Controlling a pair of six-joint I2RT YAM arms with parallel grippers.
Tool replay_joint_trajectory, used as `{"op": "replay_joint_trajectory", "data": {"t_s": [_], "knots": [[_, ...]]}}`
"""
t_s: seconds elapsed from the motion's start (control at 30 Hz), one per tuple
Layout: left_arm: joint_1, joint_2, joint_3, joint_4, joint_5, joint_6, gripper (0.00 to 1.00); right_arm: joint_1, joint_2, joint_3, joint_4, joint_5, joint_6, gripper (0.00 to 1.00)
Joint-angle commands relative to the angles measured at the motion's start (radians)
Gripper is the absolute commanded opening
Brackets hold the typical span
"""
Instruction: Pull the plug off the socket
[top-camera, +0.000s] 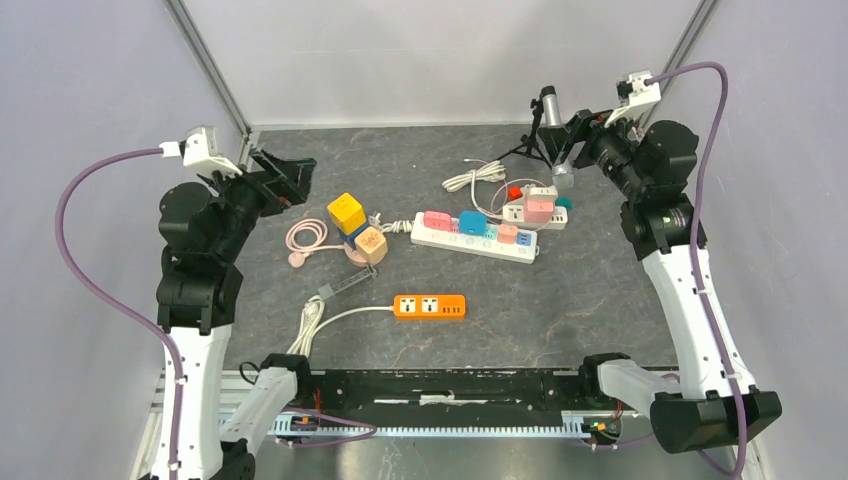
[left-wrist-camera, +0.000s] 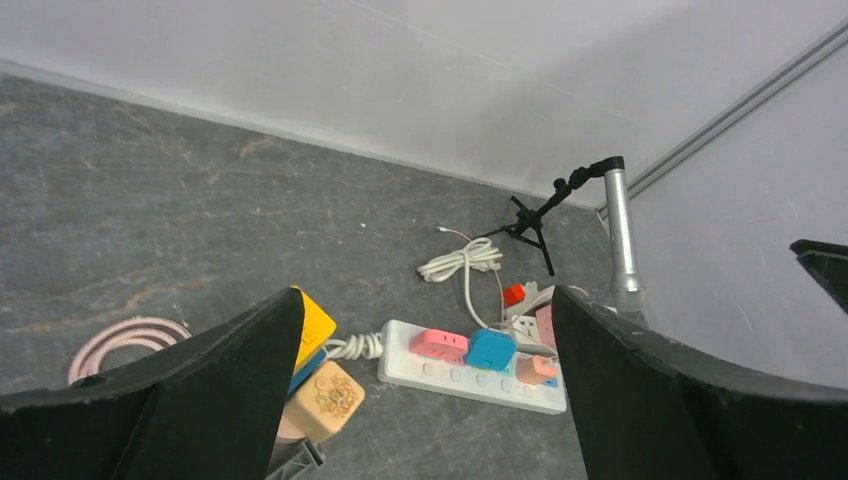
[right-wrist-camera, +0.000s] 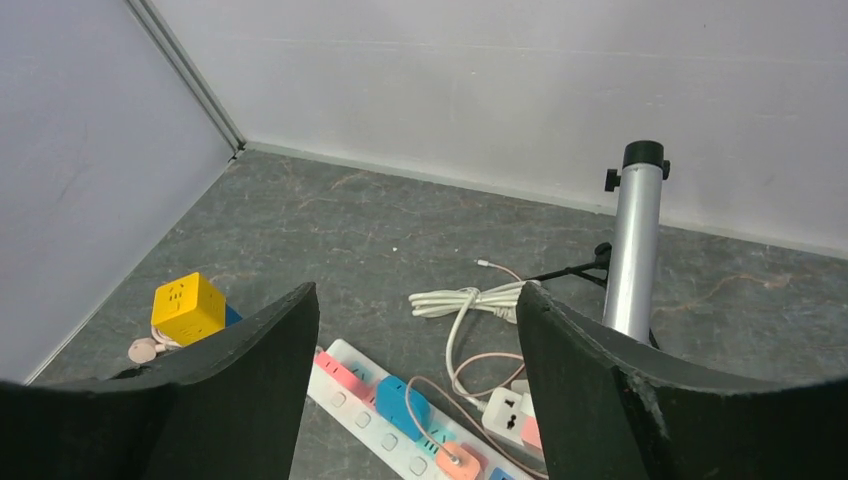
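My left gripper (top-camera: 290, 180) hangs over the far left of the table (top-camera: 600, 300), fingers spread wide with nothing between them. My right gripper (top-camera: 562, 145) is up at the far right, likewise spread and empty. The white power strip (top-camera: 473, 237) lies mid-table between the two, well apart from both. A pink plug (top-camera: 437, 220) and a blue plug (top-camera: 472, 222) sit in it side by side (more plugs are seated further toward its right end).

From my left wrist, the strip shows low in the gap between my fingers (left-wrist-camera: 200, 390), with the blue plug nearer the right one. From my right wrist, it runs slantwise down the gap, the blue plug about midway between the fingers.

Only the top view takes in the orange power strip (top-camera: 429, 306), lying nearer my bases. My left wrist shows a beige cube socket (left-wrist-camera: 325, 398) just beside the yellow cube socket (left-wrist-camera: 312, 322). My right wrist shows only the yellow one past my left finger, but it also gives the silver pole (right-wrist-camera: 632, 255), upright beside my right finger.
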Motion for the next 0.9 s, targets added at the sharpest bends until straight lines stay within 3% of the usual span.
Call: {"op": "replay_joint_trajectory", "data": {"t_s": [0.0, 0.27, 0.47, 0.57, 0.67, 0.87], "knots": [[0.003, -0.031, -0.036, 0.025, -0.04, -0.106, 1.0, -0.002, -0.029, -0.031, 0.049, -0.025, 0.001, 0.78], [0.004, -0.023, -0.084, 0.024, -0.05, -0.107, 1.0, -0.002, -0.009, -0.051, 0.005, 0.003, -0.044, 0.81], [0.004, 0.121, -0.044, 0.023, 0.252, -0.136, 1.0, -0.002, -0.007, -0.107, -0.071, 0.123, -0.058, 0.85], [-0.003, 0.189, -0.065, 0.037, 0.321, -0.187, 1.0, -0.003, -0.002, -0.129, -0.138, 0.154, -0.069, 0.87], [-0.016, 0.211, -0.099, 0.061, 0.32, -0.202, 1.0, -0.003, 0.001, -0.17, -0.172, 0.127, -0.074, 0.87], [-0.025, 0.231, -0.16, 0.053, 0.188, -0.186, 1.0, 0.057, -0.009, -0.278, -0.117, -0.008, -0.051, 0.87]]}}
